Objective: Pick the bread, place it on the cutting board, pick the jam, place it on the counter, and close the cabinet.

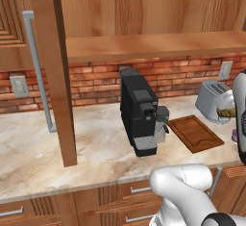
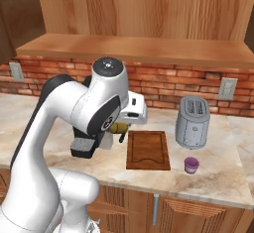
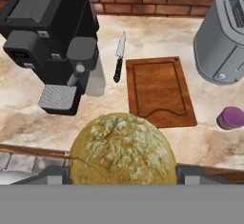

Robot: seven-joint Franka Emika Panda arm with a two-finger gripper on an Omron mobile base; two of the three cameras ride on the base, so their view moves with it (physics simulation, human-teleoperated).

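The gripper (image 3: 122, 173) is clenching the bread (image 3: 121, 149) and should be lowering it flat over the middle of the cutting board (image 3: 161, 92), away from the knife (image 3: 118, 63).

My arm (image 2: 74, 123) bends across the left, and a bit of yellowish bread (image 2: 119, 127) peeks out beside it. On the worktop (image 2: 218, 175) the cutting board (image 2: 148, 149) lies bare, the toaster (image 2: 193, 122) just right of it, the purple jam (image 2: 191, 165) jar in front of the toaster.

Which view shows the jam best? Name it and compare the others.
The right base view: the whole jam stands on the counter, in front of the toaster. The hand view cuts it at the edge; the left base view shows a purple sliver.
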